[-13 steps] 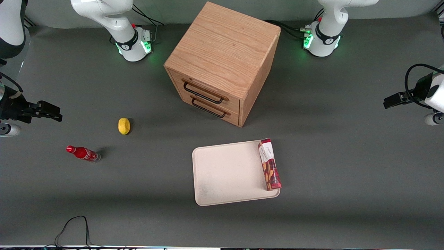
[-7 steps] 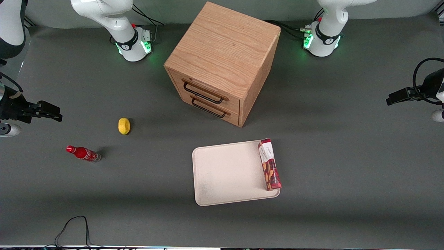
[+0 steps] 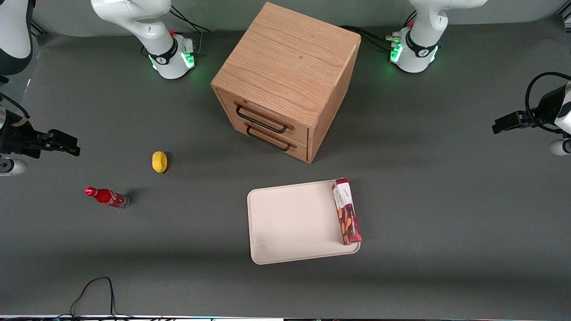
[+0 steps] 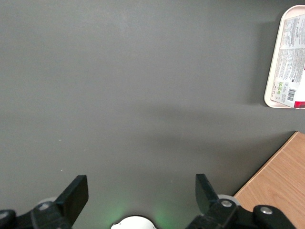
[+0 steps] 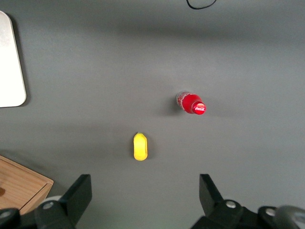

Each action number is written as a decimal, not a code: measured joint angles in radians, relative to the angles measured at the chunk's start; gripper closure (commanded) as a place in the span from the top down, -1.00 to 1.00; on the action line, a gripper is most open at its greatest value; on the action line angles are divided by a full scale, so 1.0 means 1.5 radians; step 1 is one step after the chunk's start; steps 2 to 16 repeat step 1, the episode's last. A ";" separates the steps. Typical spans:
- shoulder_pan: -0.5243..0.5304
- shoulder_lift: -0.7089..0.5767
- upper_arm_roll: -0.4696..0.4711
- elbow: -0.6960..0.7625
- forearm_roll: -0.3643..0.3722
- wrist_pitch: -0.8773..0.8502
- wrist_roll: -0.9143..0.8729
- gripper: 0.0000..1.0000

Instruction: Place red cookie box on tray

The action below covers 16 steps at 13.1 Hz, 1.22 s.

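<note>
The red cookie box [image 3: 346,211] lies flat on the tray [image 3: 290,223]. It sits along the tray edge that is toward the working arm's end of the surface. The box's long side runs along that edge. One end of the box reaches the tray corner nearest the front camera. The other end is at the corner closest to the wooden drawer cabinet [image 3: 285,80]. In the left wrist view, the box [image 4: 290,62] shows its white printed side, with a bit of red at one end, and the tray's [image 4: 271,71] pale rim wraps around it.

The claw [image 3: 502,125] is up in the air at the working arm's end of the surface, well apart from the tray and the box. Its two fingers [image 4: 76,193] are spread wide and hold nothing. The dark gray surface [image 4: 143,95] and part of a white robot base show between them.

The cabinet stands farther from the front camera than the tray. It has two drawers with dark handles, and both are shut. A corner of its wooden top [image 4: 276,176] shows in the left wrist view too.

Toward the parked arm's end of the surface there is a small yellow thing like a lemon [image 3: 159,161]. A small red soda bottle [image 3: 107,197] is near it, a little nearer to the front camera. A black cable [image 3: 96,290] loops on the surface close to the front camera.
</note>
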 measured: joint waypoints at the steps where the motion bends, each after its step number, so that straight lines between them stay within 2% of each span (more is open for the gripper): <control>1: 0.000 0.000 0.002 0.001 0.000 0.000 -0.001 1.00; 16: 0.000 0.000 0.002 0.001 0.000 0.000 -0.001 1.00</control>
